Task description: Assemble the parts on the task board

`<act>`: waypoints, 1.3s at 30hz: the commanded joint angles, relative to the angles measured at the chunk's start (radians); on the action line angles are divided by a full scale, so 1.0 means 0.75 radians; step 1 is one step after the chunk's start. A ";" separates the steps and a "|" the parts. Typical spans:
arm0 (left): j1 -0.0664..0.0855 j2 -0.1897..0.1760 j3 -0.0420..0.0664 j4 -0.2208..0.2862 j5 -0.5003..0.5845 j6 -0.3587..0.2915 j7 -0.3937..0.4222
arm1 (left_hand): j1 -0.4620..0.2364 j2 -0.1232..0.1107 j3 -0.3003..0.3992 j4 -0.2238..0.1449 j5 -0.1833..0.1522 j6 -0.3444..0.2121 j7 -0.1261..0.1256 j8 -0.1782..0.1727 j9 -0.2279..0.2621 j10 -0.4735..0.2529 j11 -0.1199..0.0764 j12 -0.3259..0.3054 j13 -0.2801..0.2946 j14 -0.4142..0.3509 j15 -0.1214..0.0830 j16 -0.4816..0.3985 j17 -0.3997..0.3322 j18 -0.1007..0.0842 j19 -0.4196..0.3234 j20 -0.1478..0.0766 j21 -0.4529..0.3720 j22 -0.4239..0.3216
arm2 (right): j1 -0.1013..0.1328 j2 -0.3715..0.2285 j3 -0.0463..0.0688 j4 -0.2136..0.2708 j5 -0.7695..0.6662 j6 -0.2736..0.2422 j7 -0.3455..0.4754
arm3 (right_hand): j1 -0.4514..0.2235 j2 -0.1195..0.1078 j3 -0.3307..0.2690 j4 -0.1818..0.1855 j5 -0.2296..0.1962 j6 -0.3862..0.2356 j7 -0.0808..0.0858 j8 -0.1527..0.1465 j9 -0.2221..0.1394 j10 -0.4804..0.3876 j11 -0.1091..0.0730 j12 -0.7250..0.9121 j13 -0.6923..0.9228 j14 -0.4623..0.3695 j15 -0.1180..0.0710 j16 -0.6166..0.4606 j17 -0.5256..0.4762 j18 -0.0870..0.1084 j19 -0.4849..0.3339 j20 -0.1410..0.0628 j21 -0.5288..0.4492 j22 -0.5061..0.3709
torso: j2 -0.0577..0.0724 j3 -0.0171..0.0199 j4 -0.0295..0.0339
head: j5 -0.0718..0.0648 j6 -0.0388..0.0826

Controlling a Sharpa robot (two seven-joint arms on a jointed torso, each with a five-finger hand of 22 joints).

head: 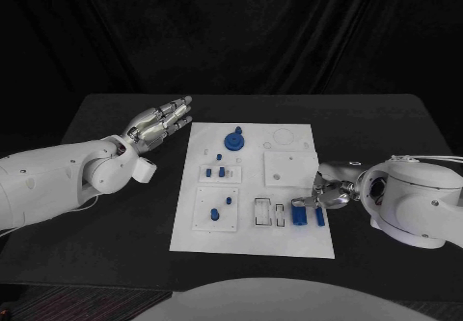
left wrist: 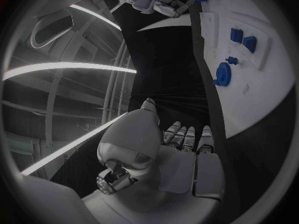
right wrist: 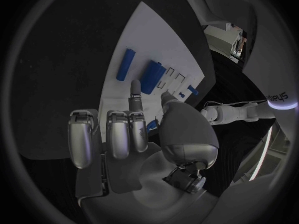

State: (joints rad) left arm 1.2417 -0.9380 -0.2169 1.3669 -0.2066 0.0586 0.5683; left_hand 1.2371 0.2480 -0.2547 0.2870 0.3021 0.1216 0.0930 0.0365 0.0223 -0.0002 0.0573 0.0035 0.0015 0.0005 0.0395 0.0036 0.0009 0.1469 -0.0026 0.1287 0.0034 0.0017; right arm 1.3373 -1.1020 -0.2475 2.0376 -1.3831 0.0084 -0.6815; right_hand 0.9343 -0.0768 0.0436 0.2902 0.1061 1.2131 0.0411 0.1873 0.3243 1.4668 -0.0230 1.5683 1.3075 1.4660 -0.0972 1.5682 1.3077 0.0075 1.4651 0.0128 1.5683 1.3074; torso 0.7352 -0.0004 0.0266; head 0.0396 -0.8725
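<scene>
The white task board (head: 290, 241) lies in the middle of the table. On it a blue gear (head: 236, 141) sits near the far edge, with small blue pegs (head: 221, 172) below it. Two blue bars (head: 299, 215) lie near the board's right edge. My right hand (head: 328, 194) hovers well above these bars at the board's right edge, with its fingers (right wrist: 134, 92) stretched toward the board (right wrist: 124, 40) and nothing between them. My left hand (head: 159, 120) is flat and open beside the board's far left corner, with fingers (left wrist: 187, 134) straight and the gear (left wrist: 222, 73) a short way off.
Two more small blue pieces (head: 214, 214) stand in a square plate at the board's near left. Empty rectangular slots (head: 269, 212) lie left of the bars. A raised white square plate (head: 290, 167) sits right of centre. Black table (head: 106, 247) surrounds the board.
</scene>
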 commanded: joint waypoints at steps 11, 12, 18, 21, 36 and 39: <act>-0.002 0.009 0.001 -0.002 0.003 0.028 0.001 | 0.016 -0.003 0.004 -0.007 0.011 0.006 0.011 0.007 0.002 0.000 0.013 -0.005 -0.002 -0.001 0.012 -0.005 -0.001 0.015 0.003 0.011 -0.004 -0.002 | -0.026 0.046 0.000 -0.034 -0.071 -0.004 -0.059 | -0.046 -0.027 -0.013 0.006 -0.057 0.008 -0.013 0.043 0.067 0.139 -0.012 0.003 0.351 0.140 -0.007 0.003 0.351 -0.010 0.141 0.000 0.003 0.351 | 0.000 0.0006 0.0005 | 0.002 0.000; -0.002 0.009 0.001 -0.003 0.003 0.030 -0.001 | 0.016 -0.003 0.004 -0.008 0.011 0.007 0.012 0.008 0.002 0.000 0.014 -0.005 -0.002 -0.001 0.013 -0.005 -0.001 0.015 0.003 0.011 -0.004 -0.002 | -0.027 0.049 0.000 -0.036 -0.071 -0.004 -0.059 | -0.047 -0.028 -0.013 0.006 -0.060 0.009 -0.015 0.047 0.073 0.139 -0.013 0.003 0.351 0.140 -0.008 0.003 0.351 -0.010 0.141 -0.001 0.003 0.351 | 0.000 0.0007 0.0008 | 0.002 0.000; -0.003 0.012 0.001 -0.006 0.003 0.043 0.002 | 0.026 -0.004 0.007 -0.015 0.023 0.016 0.023 0.013 0.004 0.000 0.025 -0.005 -0.002 -0.001 0.026 -0.005 -0.001 0.013 0.003 0.021 -0.004 -0.002 | -0.034 0.066 0.000 -0.051 -0.071 0.022 -0.059 | -0.045 -0.049 -0.015 0.007 -0.059 0.007 -0.020 0.069 0.114 0.139 -0.018 0.003 0.351 0.140 -0.013 0.003 0.351 -0.010 0.141 -0.005 0.003 0.351 | 0.000 0.0004 0.0001 | 0.003 0.000; -0.003 0.013 0.001 -0.007 0.003 0.046 0.003 | 0.027 -0.003 0.007 -0.016 0.026 0.017 0.023 0.014 0.004 0.000 0.026 -0.005 -0.002 -0.001 0.027 -0.005 -0.001 0.013 0.003 0.022 -0.004 -0.002 | -0.039 0.076 0.000 -0.056 -0.071 0.029 -0.059 | -0.046 -0.052 -0.016 0.007 -0.059 0.007 -0.021 0.072 0.120 0.139 -0.019 0.003 0.351 0.140 -0.014 0.003 0.351 -0.010 0.141 -0.006 0.003 0.351 | 0.001 0.0002 0.0007 | 0.004 0.000; -0.004 0.010 0.001 -0.009 0.003 0.069 0.000 | 0.035 -0.006 0.009 -0.027 0.044 0.024 0.029 0.019 0.005 0.000 0.031 -0.005 -0.002 -0.001 0.033 -0.005 -0.001 0.011 0.003 0.027 -0.004 -0.002 | -0.073 0.122 0.000 -0.097 -0.120 0.140 -0.069 | 0.114 -0.048 0.006 -0.003 0.090 -0.064 -0.020 0.101 0.231 0.139 -0.020 0.003 0.351 0.140 -0.016 0.003 0.351 -0.004 0.127 -0.010 -0.018 0.343 | 0.001 -0.0001 0.0012 | 0.009 0.000; -0.004 0.010 0.001 -0.009 0.003 0.072 0.000 | 0.036 -0.006 0.010 -0.029 0.048 0.024 0.030 0.019 0.005 0.000 0.032 -0.005 -0.002 -0.001 0.034 -0.005 -0.001 0.011 0.003 0.028 -0.004 -0.002 | -0.077 0.127 0.000 -0.100 -0.122 0.136 -0.067 | 0.164 -0.035 0.017 -0.018 0.172 -0.069 -0.022 0.109 0.253 0.139 -0.021 0.003 0.351 0.140 -0.018 0.003 0.351 -0.003 0.124 -0.011 -0.022 0.341 | 0.001 0.0001 -0.0002 | 0.009 0.000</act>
State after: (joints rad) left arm 1.2404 -0.9311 -0.2169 1.3590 -0.2068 0.0939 0.5574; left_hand 1.2568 0.2441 -0.2466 0.2700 0.3345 0.1377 0.1091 0.0464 0.0243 0.0014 0.0733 0.0034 0.0010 -0.0014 0.0594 0.0036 0.0016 0.1468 -0.0025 0.1430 0.0034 0.0009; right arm 1.2842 -1.0070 -0.2459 1.9643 -1.4542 0.0777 -0.6827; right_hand 1.0502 -0.1061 0.0548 0.2790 0.2355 1.1662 0.0232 0.2669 0.5147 1.4669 -0.0305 1.5683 1.3073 1.4670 -0.1036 1.5682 1.3075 0.0076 1.4651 0.0128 1.5554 1.3080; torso 0.7359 -0.0005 0.0274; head 0.0461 -0.8725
